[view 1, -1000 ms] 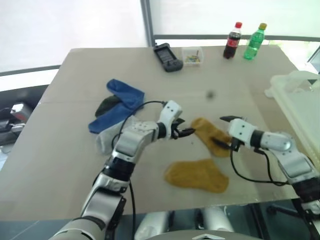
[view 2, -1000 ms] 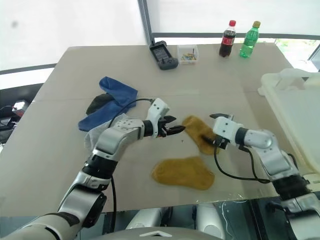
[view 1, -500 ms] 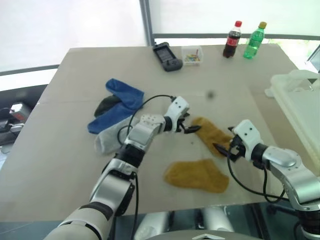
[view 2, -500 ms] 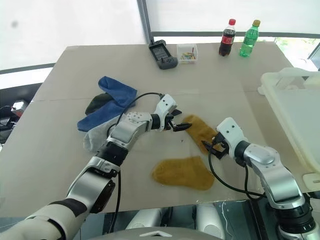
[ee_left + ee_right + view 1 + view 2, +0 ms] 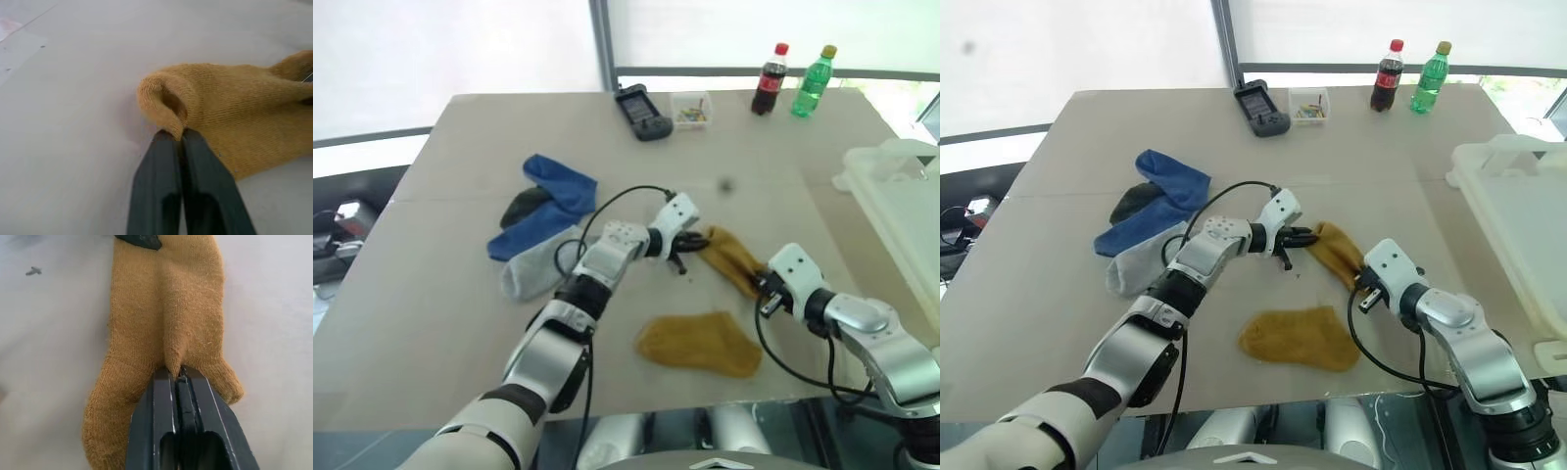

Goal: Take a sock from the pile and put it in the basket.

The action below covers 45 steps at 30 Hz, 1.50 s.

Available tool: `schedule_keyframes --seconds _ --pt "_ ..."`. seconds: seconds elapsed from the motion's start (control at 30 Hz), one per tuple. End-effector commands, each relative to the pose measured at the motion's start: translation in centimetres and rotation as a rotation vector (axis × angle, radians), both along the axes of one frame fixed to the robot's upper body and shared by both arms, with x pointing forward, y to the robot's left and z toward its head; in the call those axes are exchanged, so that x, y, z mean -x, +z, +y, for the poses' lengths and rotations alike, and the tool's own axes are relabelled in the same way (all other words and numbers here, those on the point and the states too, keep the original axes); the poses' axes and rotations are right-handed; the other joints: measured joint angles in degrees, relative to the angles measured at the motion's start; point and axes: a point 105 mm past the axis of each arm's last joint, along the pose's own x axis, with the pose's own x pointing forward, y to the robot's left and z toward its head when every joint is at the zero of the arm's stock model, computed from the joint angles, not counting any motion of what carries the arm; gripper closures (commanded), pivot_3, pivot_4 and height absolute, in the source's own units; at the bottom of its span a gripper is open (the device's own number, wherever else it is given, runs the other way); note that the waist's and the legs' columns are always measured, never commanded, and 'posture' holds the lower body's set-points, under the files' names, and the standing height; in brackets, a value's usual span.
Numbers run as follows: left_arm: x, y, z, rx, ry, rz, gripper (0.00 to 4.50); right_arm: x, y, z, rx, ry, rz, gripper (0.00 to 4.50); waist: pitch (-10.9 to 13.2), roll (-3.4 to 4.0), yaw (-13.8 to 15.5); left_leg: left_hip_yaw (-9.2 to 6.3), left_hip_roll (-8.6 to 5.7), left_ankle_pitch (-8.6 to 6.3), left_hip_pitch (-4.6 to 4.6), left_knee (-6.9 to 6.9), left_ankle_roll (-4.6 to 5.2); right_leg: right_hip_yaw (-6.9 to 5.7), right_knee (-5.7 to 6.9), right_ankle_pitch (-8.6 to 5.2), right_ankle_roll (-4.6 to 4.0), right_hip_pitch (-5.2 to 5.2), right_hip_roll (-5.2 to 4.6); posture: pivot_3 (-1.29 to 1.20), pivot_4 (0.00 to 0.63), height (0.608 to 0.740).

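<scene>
A mustard-yellow sock (image 5: 729,257) lies on the table, pinched at both ends. My left gripper (image 5: 693,242) is shut on its far-left end, and in the left wrist view the black fingertips (image 5: 168,142) nip a raised fold of the knit (image 5: 234,107). My right gripper (image 5: 757,285) is shut on the sock's near-right end (image 5: 161,308). A second mustard sock (image 5: 700,343) lies flat nearer the table's front. The rest of the pile, blue (image 5: 548,201), black (image 5: 522,206) and grey (image 5: 533,269) socks, sits to the left. The white basket (image 5: 901,186) stands at the right edge.
At the table's far edge stand a cola bottle (image 5: 768,78), a green bottle (image 5: 812,80), a small clear box of coloured bits (image 5: 691,108) and a black device (image 5: 641,112). Cables hang from both wrists over the tabletop.
Both grippers, open a second ago, have shut on the sock's two ends. The left one reached right to the sock; the right one drew back toward the table's front.
</scene>
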Motion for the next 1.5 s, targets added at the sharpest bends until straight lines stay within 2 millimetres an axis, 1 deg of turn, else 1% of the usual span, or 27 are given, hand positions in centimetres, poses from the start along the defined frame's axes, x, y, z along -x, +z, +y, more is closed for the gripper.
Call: schedule_keyframes --seconds 0.03,0.1,0.17,0.27,0.33,0.4,0.5,0.63,0.7,0.77,0.9,1.1,1.3,1.47,1.5 --pt "1.1 2.1 1.2 0.097 0.025 0.065 4.42 -0.7 2.3 -0.6 0.029 0.081 -0.120 4.50 0.01 0.00 -0.22 0.00 0.00 0.00 0.00 -0.01 0.00 0.02 0.00 0.00 0.00 -0.01 0.00 0.00 0.150 0.740" --pt "2.3 3.5 2.1 0.142 0.034 0.097 4.42 -0.7 3.6 -0.5 0.001 0.138 -0.155 4.50 0.05 0.01 -0.64 0.02 0.00 0.00 -0.05 -0.03 0.00 0.07 0.02 0.00 0.00 -0.13 0.03 0.00 0.150 0.740" --pt "4.0 5.0 3.2 0.180 0.040 0.135 4.42 -0.2 5.1 0.0 -0.031 0.219 -0.184 4.50 0.09 0.03 -0.90 0.01 0.03 0.00 -0.13 -0.08 0.00 0.09 0.04 0.00 -0.01 -0.23 0.05 0.00 0.150 0.740" --pt "6.3 6.4 4.5 0.197 0.039 0.171 4.42 0.9 6.8 0.8 -0.074 0.319 -0.198 4.50 0.10 0.03 -0.87 0.01 0.04 0.00 -0.12 -0.09 0.00 0.09 0.00 0.00 -0.01 -0.20 0.06 0.00 0.150 0.740" --pt "7.9 6.9 5.7 0.188 0.043 0.183 4.42 2.2 7.6 1.7 -0.117 0.393 -0.179 4.50 0.10 0.04 -0.60 0.01 0.04 0.00 -0.10 -0.09 0.00 0.08 -0.03 0.00 -0.01 -0.16 0.05 0.00 0.150 0.740" --pt "9.9 7.1 7.0 0.166 0.039 0.200 4.42 3.8 7.8 2.5 -0.140 0.463 -0.136 4.50 0.11 0.05 -0.55 0.01 0.04 0.00 -0.08 -0.11 0.00 0.09 -0.03 0.00 -0.01 -0.16 0.06 0.00 0.150 0.740" --pt "11.7 7.0 8.2 0.138 0.041 0.230 4.42 5.7 7.4 3.1 -0.139 0.521 -0.077 4.50 0.12 0.06 0.00 0.00 0.06 0.00 -0.07 -0.15 0.00 0.08 -0.06 -0.01 -0.02 -0.16 0.07 0.00 0.150 0.740" --pt "13.7 5.6 9.6 0.065 0.036 0.287 4.42 8.1 6.5 4.2 -0.164 0.567 -0.012 4.50 0.14 0.07 0.49 0.00 0.06 -0.02 0.07 -0.11 -0.01 0.03 -0.09 -0.01 -0.02 0.06 0.04 0.00 0.150 0.740" --pt "14.3 4.7 10.1 0.003 0.031 0.276 4.42 8.9 6.1 4.7 -0.164 0.578 0.003 4.50 0.16 0.08 0.52 0.00 0.06 -0.03 0.12 -0.13 -0.02 0.05 -0.07 -0.02 -0.02 0.08 0.04 0.00 0.150 0.740" --pt "14.8 3.9 10.3 -0.051 0.010 0.257 4.42 9.1 5.6 4.8 -0.131 0.580 -0.003 4.50 0.18 0.10 0.51 0.01 0.06 -0.11 0.18 -0.15 -0.17 0.06 -0.07 -0.02 -0.02 0.13 0.04 0.00 0.150 0.740" --pt "14.8 3.3 10.4 -0.043 0.027 0.256 4.42 8.9 4.8 4.7 -0.102 0.565 -0.006 4.50 0.24 0.13 1.00 0.04 0.06 -0.17 0.29 -0.21 -0.26 0.06 -0.13 -0.02 -0.02 0.22 0.02 0.00 0.150 0.740" --pt "15.1 2.9 10.0 -0.036 -0.011 0.236 4.42 8.6 3.5 4.3 -0.039 0.548 0.011 4.50 0.25 0.15 1.34 0.04 0.06 -0.17 0.27 -0.27 -0.26 0.07 -0.19 -0.03 -0.03 0.21 0.02 0.00 0.150 0.740" --pt "15.5 2.5 9.3 -0.016 -0.052 0.228 4.42 8.8 3.6 4.5 -0.036 0.567 0.027 4.50 0.28 0.17 1.35 0.04 0.06 -0.17 0.27 -0.34 -0.26 0.08 -0.27 -0.02 -0.03 0.21 0.02 0.00 0.150 0.740" --pt "16.2 2.1 8.8 -0.001 -0.094 0.274 4.42 9.1 3.9 4.7 -0.033 0.590 0.038 4.50 0.31 0.19 1.36 0.04 0.06 -0.17 0.27 -0.37 -0.25 0.08 -0.30 -0.03 -0.02 0.21 0.01 0.00 0.150 0.740" --pt "16.3 2.1 8.6 0.002 -0.104 0.284 4.12 9.1 3.8 4.7 -0.029 0.589 0.043 4.50 0.31 0.19 1.37 0.04 0.06 -0.17 0.27 -0.38 -0.25 0.07 -0.31 -0.03 -0.02 0.21 0.01 0.00 0.150 0.740"
